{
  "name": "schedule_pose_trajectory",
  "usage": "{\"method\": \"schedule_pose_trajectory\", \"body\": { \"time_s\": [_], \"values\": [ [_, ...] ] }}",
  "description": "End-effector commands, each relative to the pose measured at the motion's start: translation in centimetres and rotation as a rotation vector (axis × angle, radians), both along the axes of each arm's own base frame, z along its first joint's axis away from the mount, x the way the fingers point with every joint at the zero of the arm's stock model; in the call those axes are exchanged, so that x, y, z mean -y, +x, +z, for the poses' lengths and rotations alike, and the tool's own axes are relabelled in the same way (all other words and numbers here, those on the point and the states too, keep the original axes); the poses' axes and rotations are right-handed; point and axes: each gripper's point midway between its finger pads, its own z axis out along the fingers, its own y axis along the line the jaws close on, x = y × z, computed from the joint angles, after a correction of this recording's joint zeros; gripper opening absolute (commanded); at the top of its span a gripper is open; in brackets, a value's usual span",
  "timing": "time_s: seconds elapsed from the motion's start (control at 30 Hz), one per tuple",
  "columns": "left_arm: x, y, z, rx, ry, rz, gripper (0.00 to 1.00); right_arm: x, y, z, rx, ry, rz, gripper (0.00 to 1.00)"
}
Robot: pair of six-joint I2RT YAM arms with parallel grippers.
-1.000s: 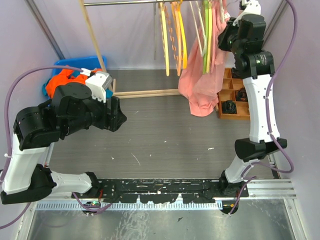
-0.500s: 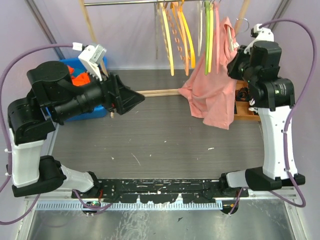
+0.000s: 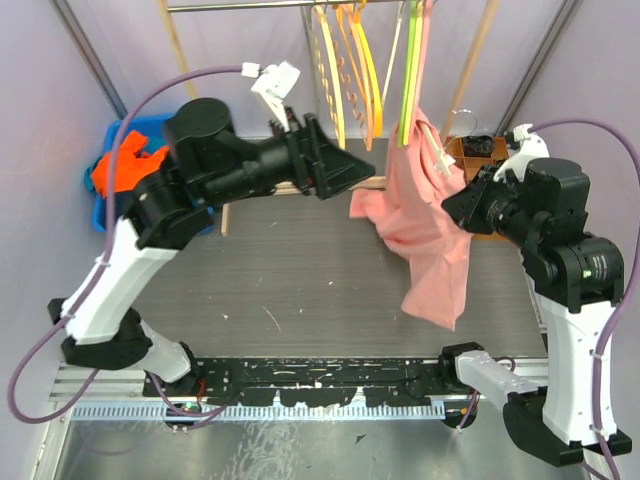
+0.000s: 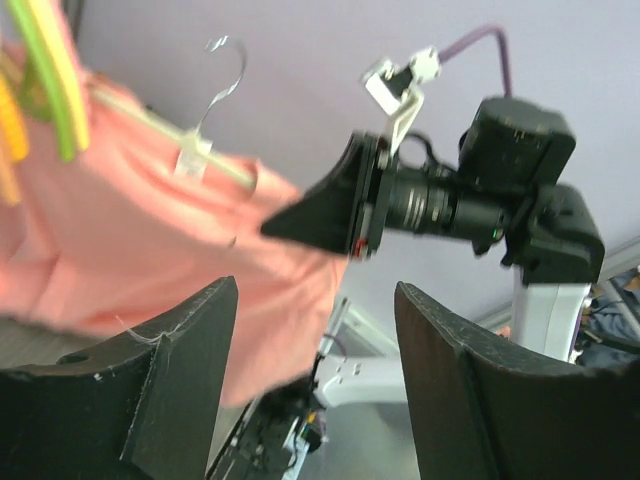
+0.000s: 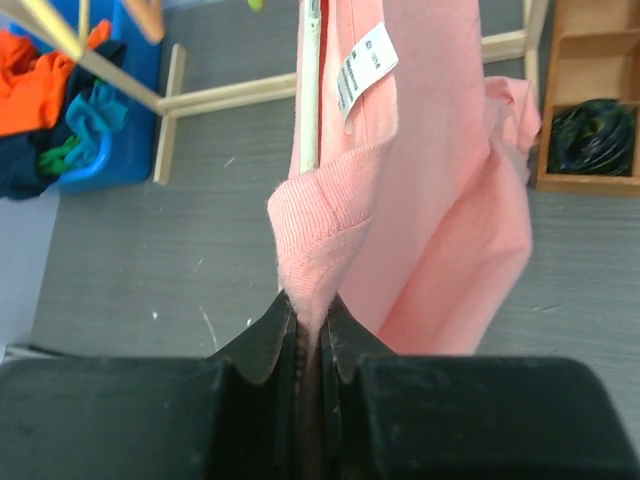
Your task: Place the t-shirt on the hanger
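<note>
The t-shirt (image 3: pixel 425 235) hangs above the tabletop (image 3: pixel 300 260) toward three o'clock in the top view, with the hanger (image 5: pixel 309 100) inside its collar (wire hook up in the air), the ribbed collar clamped in the right pincer (image 5: pixel 310 318), while the left pincer (image 4: pixel 312 300), jaws apart, hovers at its ten o'clock.

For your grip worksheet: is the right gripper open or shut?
Shut on the t-shirt: the right gripper pinches a fold of it.
</note>
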Motion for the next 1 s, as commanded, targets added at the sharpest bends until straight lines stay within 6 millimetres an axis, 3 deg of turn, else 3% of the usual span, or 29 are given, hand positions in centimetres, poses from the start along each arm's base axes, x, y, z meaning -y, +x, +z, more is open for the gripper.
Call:
{"method": "schedule_pose_trajectory", "body": {
  "time_s": [0.0, 0.1, 0.33, 0.7, 0.97],
  "values": [
    [4.5, 0.6, 2.9, 0.031, -0.139, -0.112, 0.70, -2.3, -2.0, 1.3, 0.042, 0.064, 0.142, 0.01],
    [7.1, 1.4, 3.0, 0.023, -0.162, -0.142, 0.66, -2.5, -3.2, 0.9, 0.021, 0.049, 0.184, 0.01],
    [11.8, 2.9, 0.3, -0.030, -0.142, -0.180, 0.52, -3.2, -4.8, 0.8, 0.010, 0.045, 0.259, 0.01],
    [14.3, 4.8, -1.7, -0.047, -0.117, -0.139, 0.34, -4.2, -6.0, 0.9, 0.016, 0.076, 0.323, 0.01],
    [14.7, 6.3, -2.6, -0.031, -0.095, -0.085, 0.33, -4.4, -6.9, 0.9, 0.030, 0.081, 0.341, 0.01]
  ]
}}
